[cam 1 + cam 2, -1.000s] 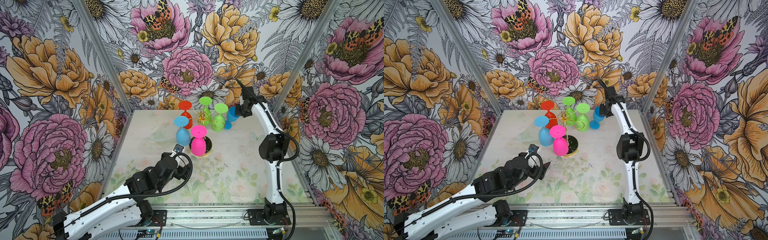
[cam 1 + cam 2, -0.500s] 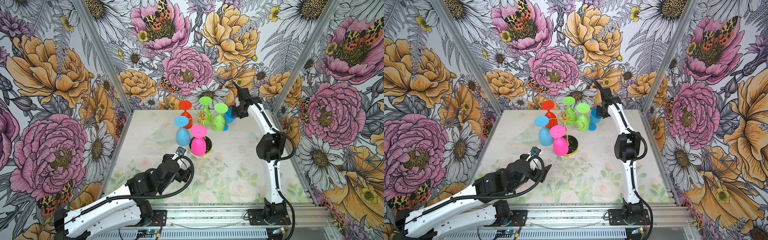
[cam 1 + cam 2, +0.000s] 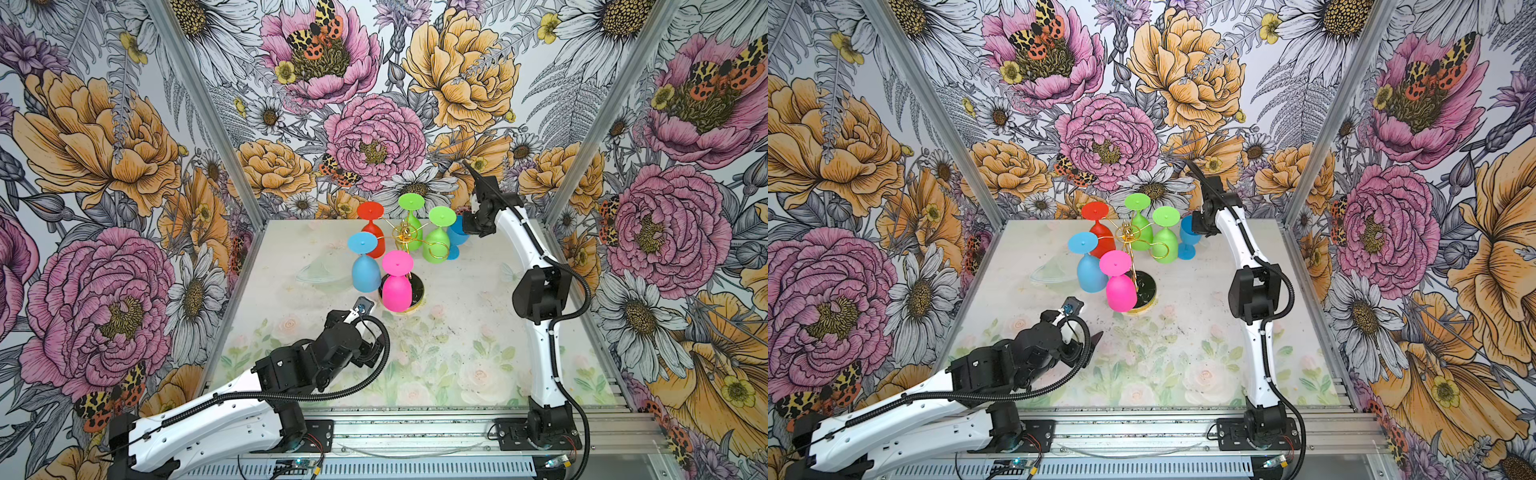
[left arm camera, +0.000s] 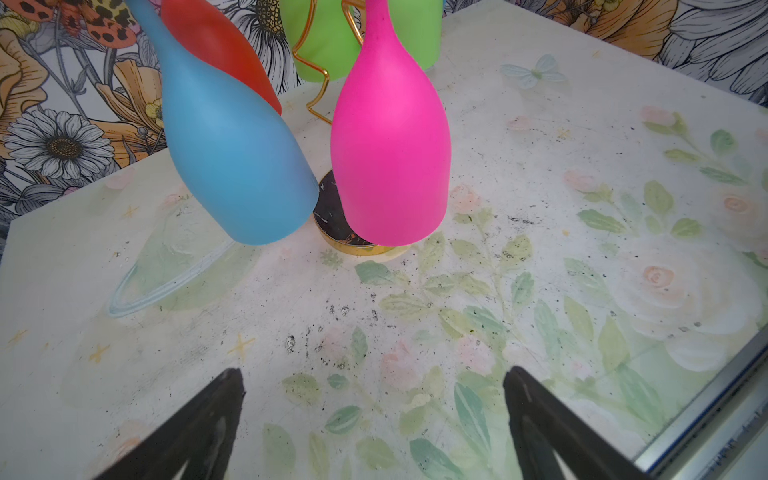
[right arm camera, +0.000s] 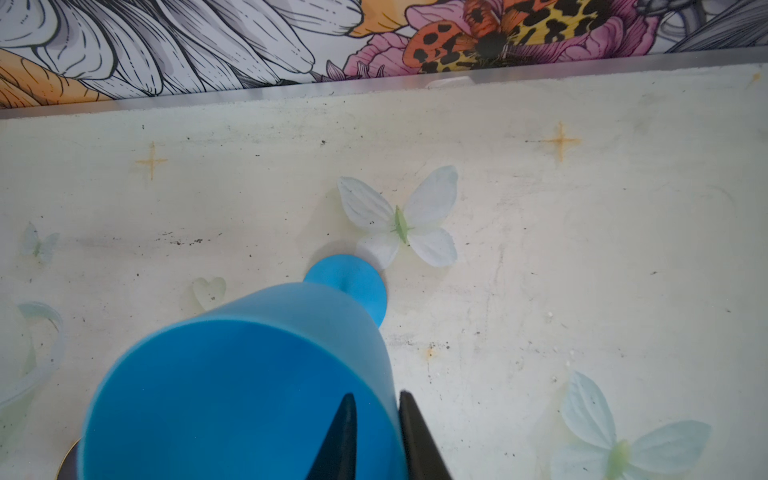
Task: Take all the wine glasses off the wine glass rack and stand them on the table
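Note:
The blue wine glass (image 3: 457,232) (image 3: 1187,239) stands upright on the table just right of the wine glass rack, its foot (image 5: 353,278) flat on the surface. My right gripper (image 5: 377,394) straddles its rim, one finger inside the bowl and one outside, jaws slightly apart. The rack (image 3: 405,237) is gold wire on a round black base (image 4: 328,216). On it hang pink (image 3: 397,291), light blue (image 3: 365,272), red (image 3: 374,239) and two green (image 3: 436,245) glasses, upside down. My left gripper (image 4: 374,378) is wide open and empty, well above the table in front of the rack.
A pale design is printed on the table left of the rack. The back wall (image 5: 374,89) is close behind the blue glass. Paper butterflies (image 5: 399,220) are stuck flat on the table. A metal rail (image 3: 415,415) runs along the front edge.
The right arm carried the blue glass slightly left, closer to the rack, and its jaws have begun to part. The left arm barely moved, still wide open.

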You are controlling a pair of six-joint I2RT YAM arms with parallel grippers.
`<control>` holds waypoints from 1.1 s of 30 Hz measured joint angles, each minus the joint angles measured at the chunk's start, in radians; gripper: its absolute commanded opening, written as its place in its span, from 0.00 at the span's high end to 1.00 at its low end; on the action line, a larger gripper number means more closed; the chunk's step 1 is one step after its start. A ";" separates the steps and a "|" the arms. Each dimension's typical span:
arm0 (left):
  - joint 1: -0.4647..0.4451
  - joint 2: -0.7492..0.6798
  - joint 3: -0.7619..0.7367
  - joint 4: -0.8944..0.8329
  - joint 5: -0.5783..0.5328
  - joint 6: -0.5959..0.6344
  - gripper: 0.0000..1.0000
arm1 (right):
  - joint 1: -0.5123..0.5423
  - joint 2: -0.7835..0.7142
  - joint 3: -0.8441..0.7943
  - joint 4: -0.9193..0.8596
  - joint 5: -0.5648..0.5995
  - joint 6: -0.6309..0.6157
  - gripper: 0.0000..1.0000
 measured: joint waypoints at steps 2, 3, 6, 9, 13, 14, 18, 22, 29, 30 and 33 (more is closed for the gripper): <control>0.000 0.000 0.000 0.000 0.000 0.000 0.01 | 0.000 0.000 0.000 0.000 -0.003 0.000 0.76; 0.000 0.000 0.000 -0.001 0.000 0.000 0.01 | 0.000 0.000 0.000 0.000 -0.004 0.000 0.75; 0.000 0.000 0.000 -0.002 0.000 0.000 0.01 | 0.000 0.000 0.002 0.000 -0.010 -0.001 0.72; 0.000 0.000 0.000 -0.003 0.000 0.000 0.01 | 0.000 0.000 0.011 0.000 -0.018 -0.001 0.67; 0.000 0.000 0.000 -0.003 0.000 0.000 0.01 | -0.001 -0.003 0.023 0.000 -0.029 -0.004 0.54; 0.000 0.000 0.000 -0.003 0.000 0.000 0.01 | -0.001 -0.005 0.026 0.000 -0.034 -0.006 0.50; 0.000 0.005 0.000 -0.003 0.000 0.000 0.01 | -0.006 -0.013 0.053 -0.001 -0.062 -0.012 0.42; 0.000 0.012 0.000 -0.003 0.000 0.000 0.01 | -0.014 -0.054 0.066 0.000 -0.097 -0.003 0.42; 0.000 0.015 0.000 -0.003 0.001 0.000 0.01 | -0.048 -0.183 0.066 0.000 -0.226 0.074 0.27; 0.000 0.013 0.000 -0.003 0.002 0.000 0.01 | -0.050 -0.206 0.066 0.000 -0.247 0.087 0.27; 0.000 0.000 0.000 -0.003 0.005 0.000 0.01 | -0.061 -0.269 0.060 0.002 -0.306 0.122 0.27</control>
